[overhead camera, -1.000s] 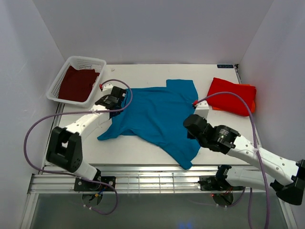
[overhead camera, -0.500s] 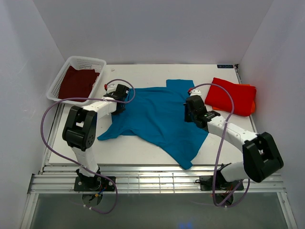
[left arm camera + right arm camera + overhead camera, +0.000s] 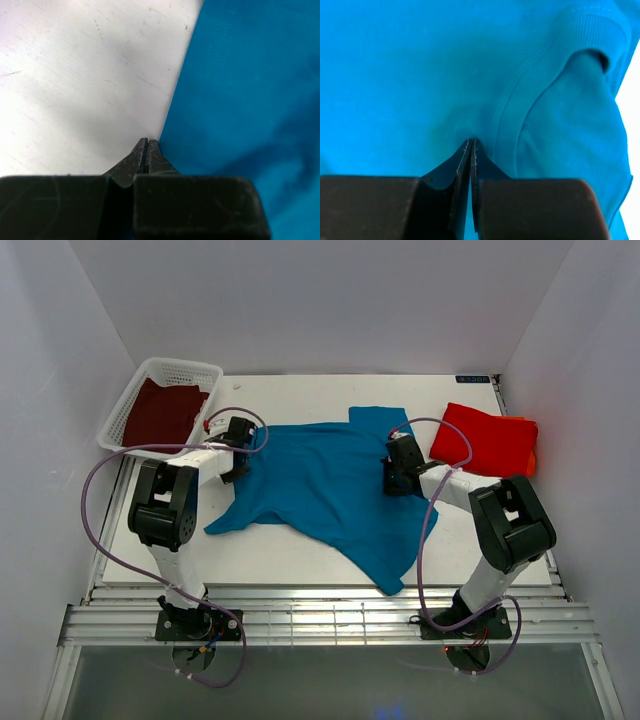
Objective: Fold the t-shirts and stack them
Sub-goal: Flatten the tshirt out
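Observation:
The teal t-shirt (image 3: 330, 485) lies spread and rumpled on the middle of the table, also filling the right wrist view (image 3: 420, 75). My left gripper (image 3: 236, 452) is shut, its tips (image 3: 146, 141) touching the shirt's left edge (image 3: 240, 90) on the table; no cloth shows between them. My right gripper (image 3: 396, 478) is shut (image 3: 471, 141) on a pucker of teal cloth beside a seam near the collar (image 3: 590, 30). A folded red-orange t-shirt (image 3: 488, 440) lies at the right. The maroon t-shirt (image 3: 160, 412) lies in the basket.
The white mesh basket (image 3: 200, 370) stands at the far left corner. White walls close in the table on three sides. Purple cables loop from both arms. Bare white tabletop (image 3: 75, 75) shows left of the teal shirt.
The right gripper has closed and shifted toward the far side of the teal shirt, near its collar. Both arms have swung their elbows. The left gripper stays shut at the shirt's left edge.

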Robot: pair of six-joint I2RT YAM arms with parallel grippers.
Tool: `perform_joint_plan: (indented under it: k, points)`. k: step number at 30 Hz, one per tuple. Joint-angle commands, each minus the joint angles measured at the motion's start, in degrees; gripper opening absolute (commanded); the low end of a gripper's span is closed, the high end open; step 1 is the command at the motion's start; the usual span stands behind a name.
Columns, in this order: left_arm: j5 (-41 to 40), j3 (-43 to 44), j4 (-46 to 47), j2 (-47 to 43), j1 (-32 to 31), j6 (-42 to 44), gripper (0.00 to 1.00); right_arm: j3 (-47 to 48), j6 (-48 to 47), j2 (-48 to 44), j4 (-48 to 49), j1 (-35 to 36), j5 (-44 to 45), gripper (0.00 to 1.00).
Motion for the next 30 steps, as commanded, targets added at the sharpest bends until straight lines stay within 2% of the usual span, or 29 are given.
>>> perform_joint_plan:
  k: [1,5,9,13,18,21,26,30]
  points:
    - [1.72,-1.19,1.71,0.38,1.09,-0.36,0.0,1.93,-0.04,3.43,-2.85,-1.04,-1.46,0.08]
    - [1.99,-1.98,2.24,-0.4,1.36,-1.06,0.0,1.85,-0.04,4.84,-4.26,-1.3,-0.75,0.08]
    - [2.34,-3.83,4.87,-5.15,1.36,-1.06,0.0,1.32,0.04,4.85,-4.35,-1.56,-0.4,0.08]
    - [-0.99,-4.01,4.17,-8.67,1.36,-0.97,0.0,1.49,0.22,4.94,-4.79,-1.74,0.04,0.08]
    - [3.21,-7.25,8.12,-16.82,0.66,-1.33,0.0,1.58,0.22,4.5,-5.14,-1.83,0.48,0.08]
    - [7.86,-10.32,15.92,-19.56,-0.22,0.25,0.0,1.84,0.13,4.76,-5.32,-1.92,0.39,0.08]
    - [10.16,-10.07,14.98,-12.9,-0.31,-0.71,0.0,2.28,0.4,4.85,-6.02,-1.92,-0.05,0.08]
    - [12.35,-11.83,18.23,-10.17,-0.31,-0.98,0.0,1.76,0.4,4.06,-6.02,-1.92,0.83,0.08]
